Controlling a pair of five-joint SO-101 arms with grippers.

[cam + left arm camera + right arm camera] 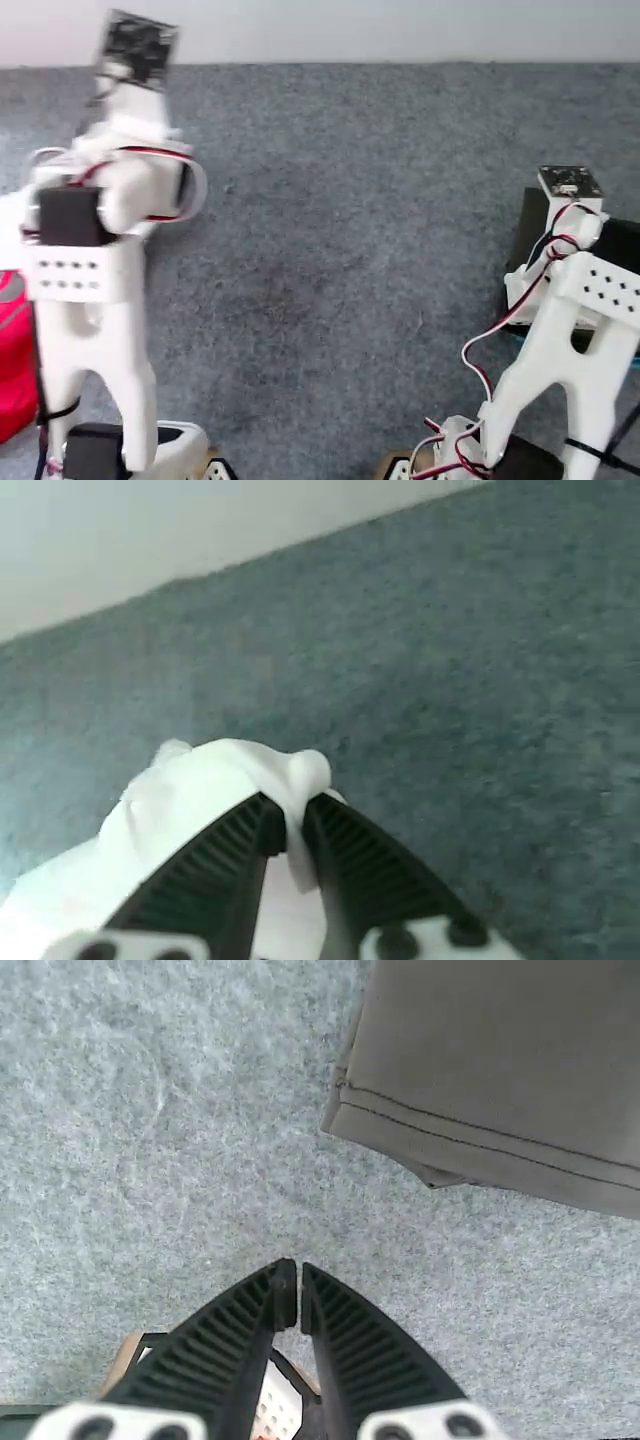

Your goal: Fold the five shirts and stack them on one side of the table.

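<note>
My left gripper [293,825] is shut on a bunched fold of a white shirt [190,795], held up above the grey carpet. In the high view the left arm [110,200] stands raised at the table's left side. A red shirt [14,370] lies at the left edge beside that arm. My right gripper [298,1290] is shut with nothing between its fingers, low over the carpet. Just beyond it lies a folded dark grey shirt [500,1070]. The high view shows that dark shirt [532,235] at the right edge, partly hidden under the right arm [575,290].
Grey carpet [360,250] covers the table between the two arms. A pale wall [150,530] runs along the far edge. Both arm bases and their cables sit along the near edge.
</note>
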